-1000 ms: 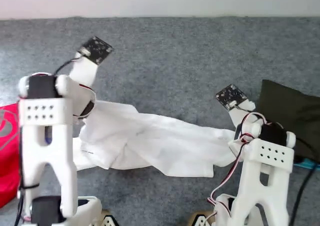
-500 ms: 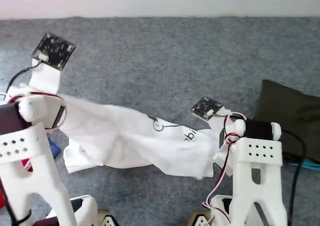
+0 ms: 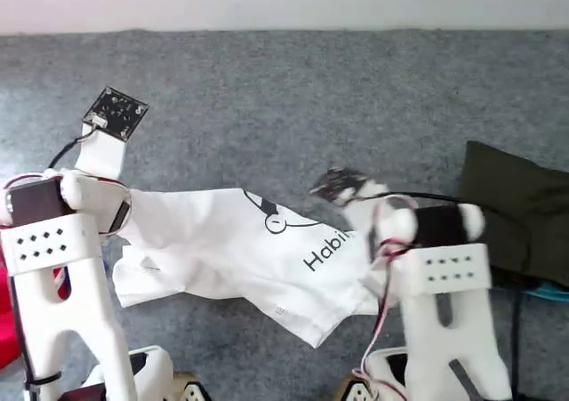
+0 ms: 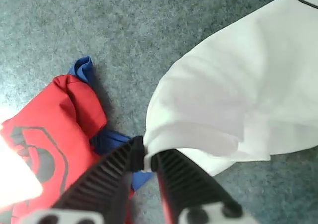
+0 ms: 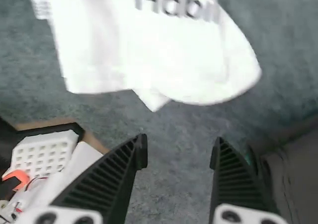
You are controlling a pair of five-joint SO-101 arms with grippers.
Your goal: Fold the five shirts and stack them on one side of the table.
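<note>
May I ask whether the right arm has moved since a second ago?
Yes: in the high view the right arm swung left over the white shirt, away from the dark shirt.

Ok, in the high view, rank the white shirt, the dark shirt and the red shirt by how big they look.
1. white shirt, spread across the middle, clearly the largest.
2. dark shirt, a folded bundle partly cut off by the frame edge.
3. red shirt, just a sliver at the edge, so its true size is unsure.

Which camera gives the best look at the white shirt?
The high view shows the white shirt nearly whole. The left wrist view shows an end pinched in the left gripper; the right wrist view, a printed end beyond the open right gripper.
</note>
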